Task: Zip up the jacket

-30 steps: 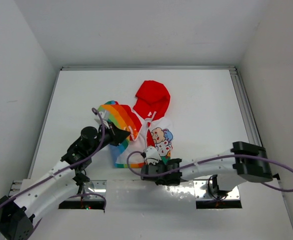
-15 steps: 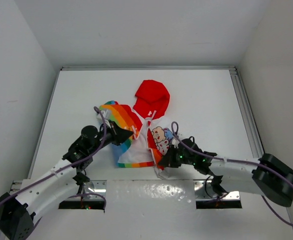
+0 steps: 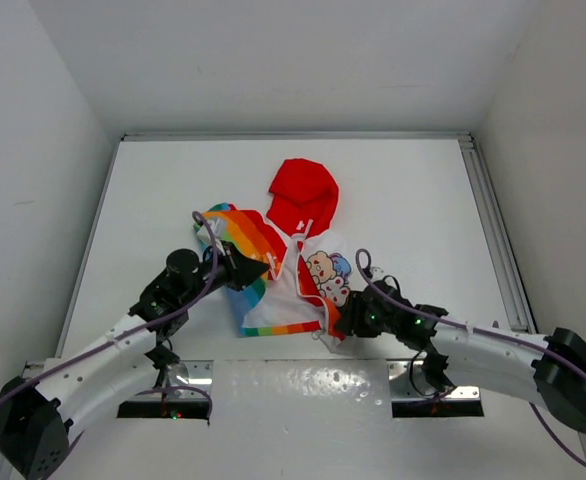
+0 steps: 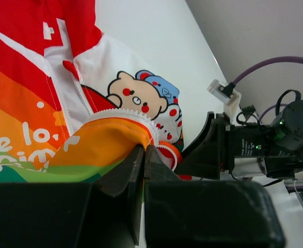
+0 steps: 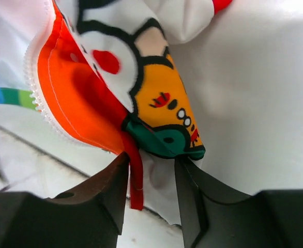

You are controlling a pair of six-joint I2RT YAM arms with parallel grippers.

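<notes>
Red hood [image 3: 303, 195] pointing away from the arms, the jacket [image 3: 298, 265] lies rumpled on the white worktop [image 3: 413, 200], about in the middle and close to the near edge. Its rainbow front panel is on the left and the cartoon print [image 3: 325, 272] faces up on the right.

The left arm [image 3: 103, 350] has its jaws closed tight on the jacket's left front edge. From its wrist view, a fold of orange lining with a row of white zipper teeth [image 4: 123, 114] is pinched and lifted a little. The right arm [image 3: 493, 345] is down at the bottom corner of the other front panel. Its jaws stand apart there, straddling the hem corner and a strip of red tape [image 5: 134, 175] without squeezing them, so I would call that side loose, not gripped.

As for progress, I would say the zipping has not really begun. The two front edges are apart at the bottom, each with its own bare teeth showing, and nothing looks joined. I cannot make out the slider or the pin in any view. What seems left is nearly everything: get a firm hold on the right panel's corner, bring both bottom ends together, seat one in the other, then run the slider up towards the hood.
</notes>
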